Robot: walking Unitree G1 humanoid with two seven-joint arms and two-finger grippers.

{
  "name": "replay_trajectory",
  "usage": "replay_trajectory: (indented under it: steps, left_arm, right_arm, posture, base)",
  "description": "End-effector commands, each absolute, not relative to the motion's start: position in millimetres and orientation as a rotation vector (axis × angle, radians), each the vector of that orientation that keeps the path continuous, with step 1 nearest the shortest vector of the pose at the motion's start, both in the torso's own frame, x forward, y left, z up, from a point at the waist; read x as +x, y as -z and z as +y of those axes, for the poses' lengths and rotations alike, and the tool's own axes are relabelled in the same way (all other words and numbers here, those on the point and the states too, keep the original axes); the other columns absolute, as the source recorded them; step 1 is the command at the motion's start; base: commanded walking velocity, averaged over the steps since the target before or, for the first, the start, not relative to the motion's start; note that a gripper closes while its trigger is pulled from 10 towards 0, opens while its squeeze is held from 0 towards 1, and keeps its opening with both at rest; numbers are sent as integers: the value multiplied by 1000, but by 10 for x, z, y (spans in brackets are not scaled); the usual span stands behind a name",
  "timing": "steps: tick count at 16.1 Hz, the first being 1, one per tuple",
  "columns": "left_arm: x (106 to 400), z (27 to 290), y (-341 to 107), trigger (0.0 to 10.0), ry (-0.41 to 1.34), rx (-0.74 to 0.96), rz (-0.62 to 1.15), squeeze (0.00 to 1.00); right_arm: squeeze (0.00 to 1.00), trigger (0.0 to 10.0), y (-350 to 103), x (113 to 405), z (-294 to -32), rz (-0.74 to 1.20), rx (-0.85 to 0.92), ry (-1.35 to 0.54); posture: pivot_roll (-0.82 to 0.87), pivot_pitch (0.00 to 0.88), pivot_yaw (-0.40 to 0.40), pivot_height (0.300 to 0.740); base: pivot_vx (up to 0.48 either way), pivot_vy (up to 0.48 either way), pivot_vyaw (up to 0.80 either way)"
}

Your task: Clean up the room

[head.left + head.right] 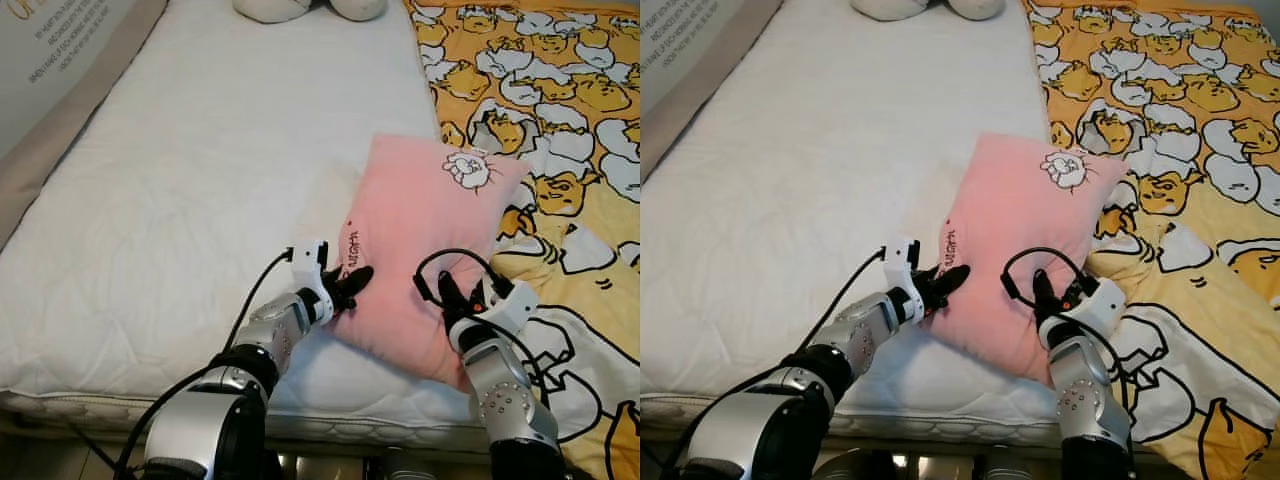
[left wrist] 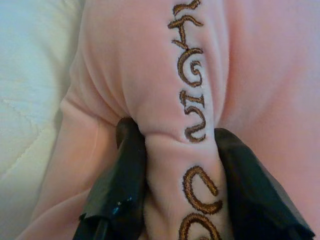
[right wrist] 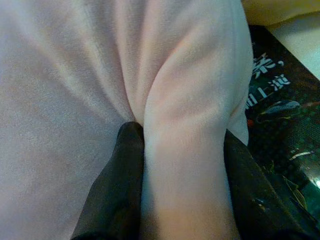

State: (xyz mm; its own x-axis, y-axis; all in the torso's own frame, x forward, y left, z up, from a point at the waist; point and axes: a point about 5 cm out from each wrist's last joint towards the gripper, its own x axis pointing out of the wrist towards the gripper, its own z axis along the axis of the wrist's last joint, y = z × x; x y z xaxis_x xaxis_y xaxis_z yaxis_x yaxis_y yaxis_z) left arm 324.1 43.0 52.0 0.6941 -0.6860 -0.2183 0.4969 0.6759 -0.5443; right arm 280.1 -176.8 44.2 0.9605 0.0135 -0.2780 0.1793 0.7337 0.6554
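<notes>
A pink pillow (image 1: pixel 420 240) with a white cartoon patch and brown stitched lettering is held up tilted above the white mattress (image 1: pixel 180 180), its right side over the yellow duck-print blanket (image 1: pixel 560 120). My left gripper (image 1: pixel 350 284) is shut on the pillow's near-left edge; in the left wrist view a fold of the pink pillow (image 2: pixel 185 150) with the lettering is pinched between the black fingers (image 2: pixel 120 195). My right gripper (image 1: pixel 455 300) is shut on the pillow's near-right edge, and a ridge of the pink pillow (image 3: pixel 185 150) is squeezed between its fingers (image 3: pixel 117 190).
A white plush toy (image 1: pixel 305 8) lies at the far end of the bed. A beige wall panel with printed text (image 1: pixel 60 40) runs along the left side. The mattress's front edge (image 1: pixel 100 405) is just before me.
</notes>
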Motion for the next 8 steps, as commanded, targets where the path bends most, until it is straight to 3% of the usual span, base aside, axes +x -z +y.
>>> replay_trajectory:
  steps: [1, 3, 8]
  left_arm:
    - [3041, 204, -373, 0, 767, -487, 514, 0]
    - [3015, 180, -368, 0, 815, -470, 522, 0]
    - [3152, 339, -447, 0, 728, -423, 452, 0]
  right_arm:
    - [0, 0, -314, 2771, -1589, 364, 739, 39]
    - [0, 0, -324, 2806, -1569, 362, 738, 28]
    - [0, 0, -418, 2910, -1539, 324, 696, -12]
  posture:
    - [-104, 126, 8, 740]
    - [-109, 116, 7, 740]
    - [-88, 55, 2, 740]
  base:
    - [0, 0, 0]
    - [0, 0, 0]
    - [0, 0, 0]
